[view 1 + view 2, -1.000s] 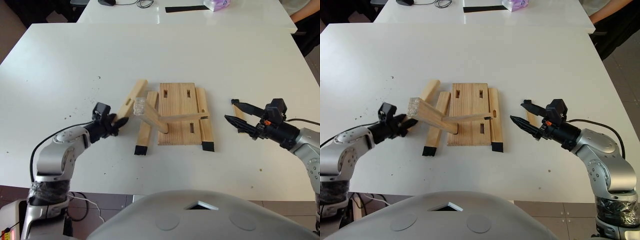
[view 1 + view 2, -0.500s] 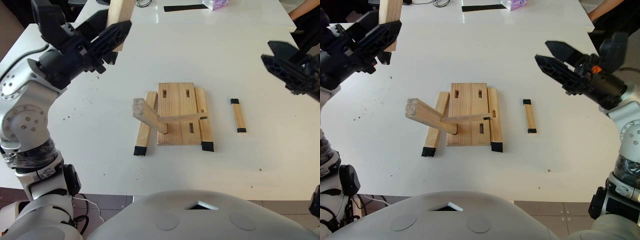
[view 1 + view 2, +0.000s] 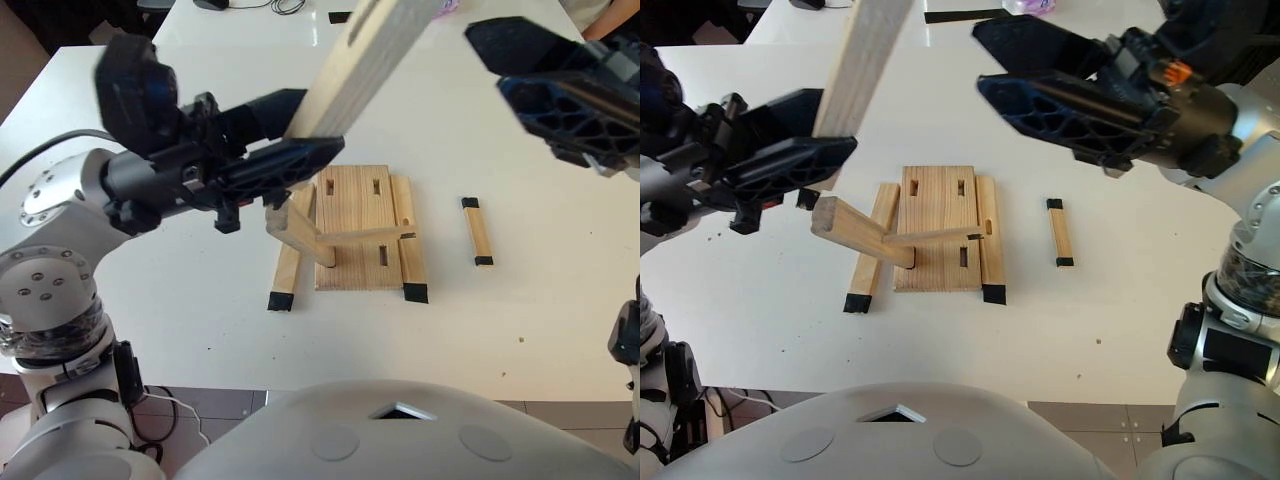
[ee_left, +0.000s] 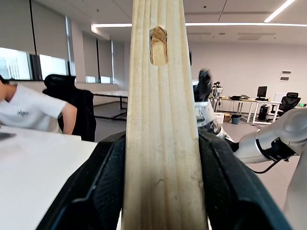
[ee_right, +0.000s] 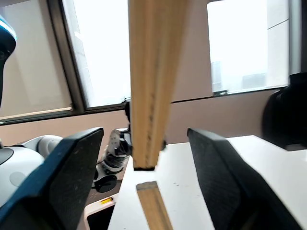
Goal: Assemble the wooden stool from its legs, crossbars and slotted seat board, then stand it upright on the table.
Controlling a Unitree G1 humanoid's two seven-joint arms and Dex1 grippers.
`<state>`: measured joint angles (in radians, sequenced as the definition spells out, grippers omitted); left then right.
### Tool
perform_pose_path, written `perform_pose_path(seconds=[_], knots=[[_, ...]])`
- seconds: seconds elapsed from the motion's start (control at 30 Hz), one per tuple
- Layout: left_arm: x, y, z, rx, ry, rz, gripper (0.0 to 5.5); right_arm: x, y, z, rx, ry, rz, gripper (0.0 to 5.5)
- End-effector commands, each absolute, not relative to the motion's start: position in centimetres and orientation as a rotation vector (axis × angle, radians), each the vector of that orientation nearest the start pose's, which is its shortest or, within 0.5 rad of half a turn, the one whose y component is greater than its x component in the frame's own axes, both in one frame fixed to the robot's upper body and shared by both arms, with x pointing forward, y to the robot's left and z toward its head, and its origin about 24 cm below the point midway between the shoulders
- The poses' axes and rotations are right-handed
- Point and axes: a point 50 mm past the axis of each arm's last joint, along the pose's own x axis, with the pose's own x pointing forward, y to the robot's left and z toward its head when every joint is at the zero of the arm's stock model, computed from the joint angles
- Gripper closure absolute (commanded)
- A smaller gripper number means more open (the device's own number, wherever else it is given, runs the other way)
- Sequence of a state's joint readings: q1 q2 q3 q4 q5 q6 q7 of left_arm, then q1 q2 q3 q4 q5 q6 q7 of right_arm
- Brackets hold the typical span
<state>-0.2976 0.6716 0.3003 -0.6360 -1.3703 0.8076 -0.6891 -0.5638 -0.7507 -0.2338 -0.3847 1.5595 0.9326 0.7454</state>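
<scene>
Left gripper (image 3: pixel 320 125): raised high over the table, fingers clamped on the lower part of a raised leg (image 3: pixel 365 60), which slants up and away towards the robot's right; the left wrist view shows one mortise hole (image 4: pixel 158 45) in its face. Right gripper (image 3: pixel 982 58): also raised, pointing towards the raised leg, fingers spread wide and holding nothing; in the right wrist view the leg sits in the gap between them, touching neither. Slotted seat board (image 3: pixel 352 200): flat on the white table (image 3: pixel 520 300), near its middle. Black-tipped right leg (image 3: pixel 408 250): flat, against the board's right edge. Black-tipped left leg (image 3: pixel 288 270): flat, just beside the board's left edge. Tilted leg (image 3: pixel 300 228): leaning up from the board towards the left. Thin crossbar (image 3: pixel 365 236): running from the tilted leg across the board to the right leg. Short crossbar (image 3: pixel 477 230): black at both ends, lying flat, apart from the board on its right.
</scene>
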Motion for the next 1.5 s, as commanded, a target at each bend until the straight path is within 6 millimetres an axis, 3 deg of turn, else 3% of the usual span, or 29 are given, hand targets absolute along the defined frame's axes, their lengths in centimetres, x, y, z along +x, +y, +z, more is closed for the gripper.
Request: perform_pose_path(seconds=[0.03,0.37,0.9,1.17,1.5], knots=[[19.4,15.6,23.6,-0.231,-0.161,-1.414,3.46,22.2,-14.8,27.5,0.334,-0.089,1.62,2.27],[19.0,15.1,23.2,-0.209,-0.142,-1.454,3.46,22.6,-13.8,27.1,0.319,-0.066,1.664,2.27],[18.9,14.3,22.4,-0.17,-0.114,-1.476,3.46,22.9,-13.8,27.0,0.276,-0.033,1.701,2.27],[19.0,14.3,22.2,-0.157,-0.109,-1.468,3.46,22.6,-13.8,26.5,0.244,-0.019,1.71,3.43],[19.1,14.4,22.3,-0.16,-0.095,-1.475,3.46,22.5,-13.8,25.8,0.2,-0.004,1.703,3.44]])
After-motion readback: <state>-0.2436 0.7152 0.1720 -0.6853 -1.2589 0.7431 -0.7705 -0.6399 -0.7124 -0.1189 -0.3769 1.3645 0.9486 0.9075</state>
